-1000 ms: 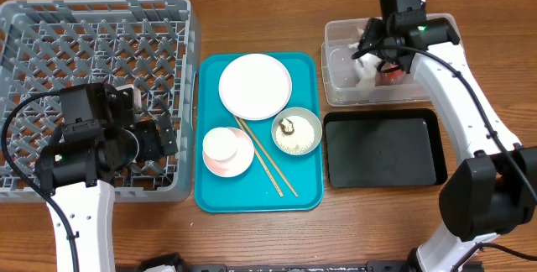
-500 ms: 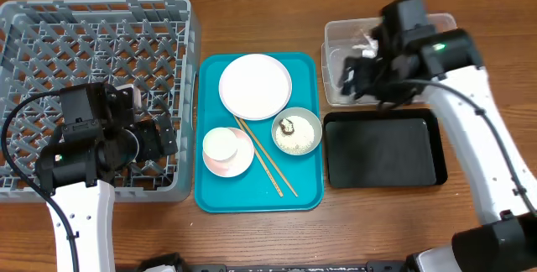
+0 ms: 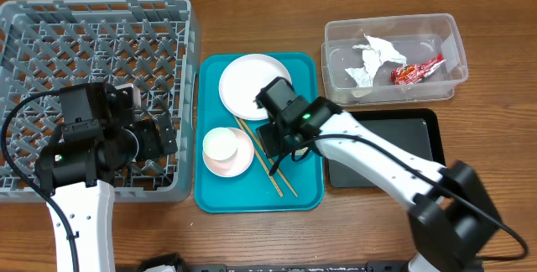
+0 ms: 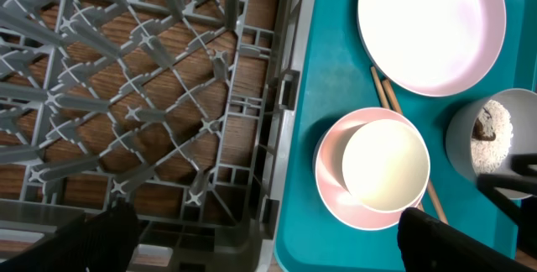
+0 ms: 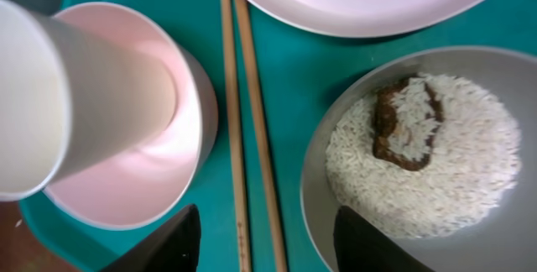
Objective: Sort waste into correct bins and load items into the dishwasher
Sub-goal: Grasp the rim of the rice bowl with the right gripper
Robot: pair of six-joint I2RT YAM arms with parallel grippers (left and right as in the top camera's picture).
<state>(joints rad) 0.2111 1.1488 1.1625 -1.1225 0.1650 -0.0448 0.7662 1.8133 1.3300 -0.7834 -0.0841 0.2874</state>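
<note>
My right gripper (image 5: 268, 251) (image 3: 281, 148) is open and empty low over the teal tray (image 3: 226, 192). Its fingers straddle the two chopsticks (image 5: 247, 138) and the rim of the grey-green bowl (image 5: 336, 180), which holds rice (image 5: 453, 163) and a brown scrap (image 5: 394, 133). The arm hides that bowl in the overhead view. The white cup (image 3: 221, 144) stands in the pink bowl (image 3: 239, 164). The white plate (image 3: 254, 85) lies behind them. My left gripper (image 4: 268, 251) (image 3: 159, 136) is open over the dish rack's (image 3: 101, 5) front right corner. The clear tub (image 3: 424, 37) holds tissue (image 3: 373, 56) and the red wrapper (image 3: 417, 70).
The black tray (image 3: 411, 129) lies right of the teal tray, in front of the clear tub, with my right arm crossing over it. The rack fills the left side of the wooden table. The left wrist view shows the rack wall (image 4: 281, 96) against the teal tray's edge.
My right arm has swung from the clear tub to the left and forward over the teal tray. The red wrapper now lies uncovered in the tub. The left arm has not moved.
</note>
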